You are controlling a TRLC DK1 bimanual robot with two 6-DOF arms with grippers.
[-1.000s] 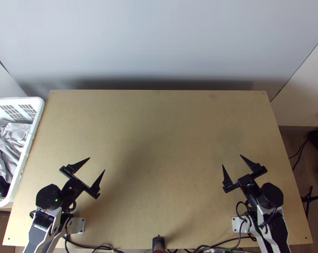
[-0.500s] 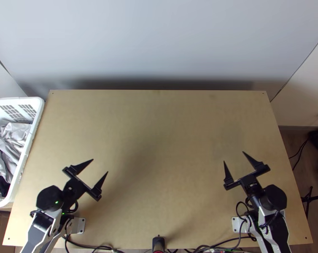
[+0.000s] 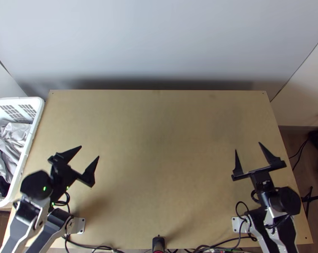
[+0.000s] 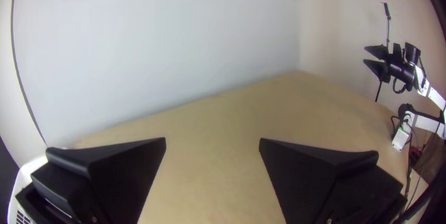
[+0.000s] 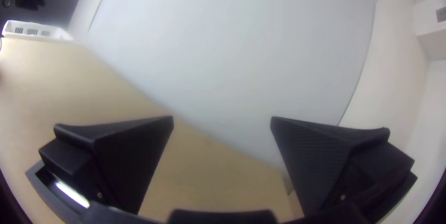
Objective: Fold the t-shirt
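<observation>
1 bskt (image 3: 26,148) w/ cloth (image 3: 14,135) by tbl (image 3: 159,168)

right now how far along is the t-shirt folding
No fold looks done: pale cloth lies bunched in the white basket beside the table. Nothing is in hand: the left gripper and right gripper are open and empty. What remains, probably: taking a shirt out, spreading it and folding it.

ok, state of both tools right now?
Left tool: open, nothing between its fingers.
Right tool: open, nothing between its fingers.
</observation>
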